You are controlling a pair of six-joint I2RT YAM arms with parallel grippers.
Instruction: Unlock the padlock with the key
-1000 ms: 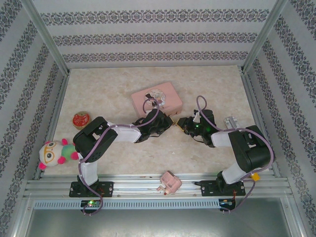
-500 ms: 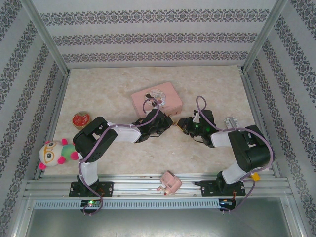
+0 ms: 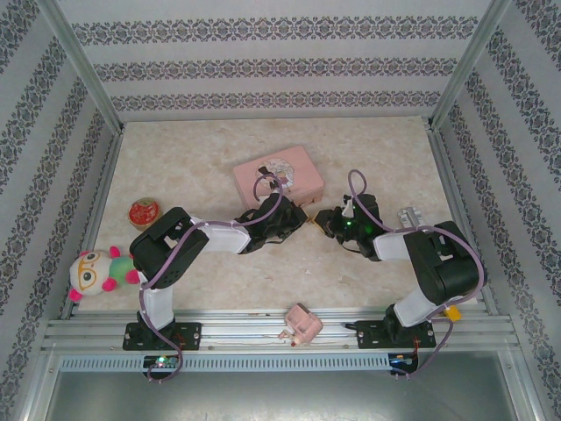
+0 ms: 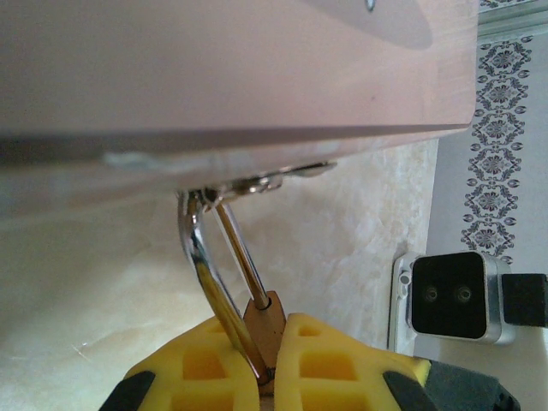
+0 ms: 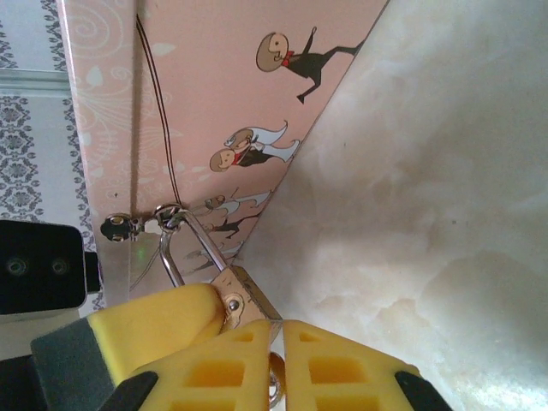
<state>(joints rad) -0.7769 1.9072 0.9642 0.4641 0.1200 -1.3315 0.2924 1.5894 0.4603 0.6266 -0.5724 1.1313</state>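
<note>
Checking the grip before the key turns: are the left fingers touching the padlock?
Touching. In the left wrist view, both yellow fingers clamp the padlock from either side.

Overhead view: bright, even, diffuse light, with only soft shadows on the pale table (image 3: 193, 158). Left wrist view: the pink tin (image 4: 240, 68) is blurred at close range; glare streaks the shackle of the padlock (image 4: 267, 324).

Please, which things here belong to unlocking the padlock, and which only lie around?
Belong to the job: the padlock, clamped by the left gripper; the key, seemingly pinched in the right gripper; the pink tin, on whose clasp the padlock hangs.
Only lying about: the plush toy, the red round object, the small pink object.
</note>
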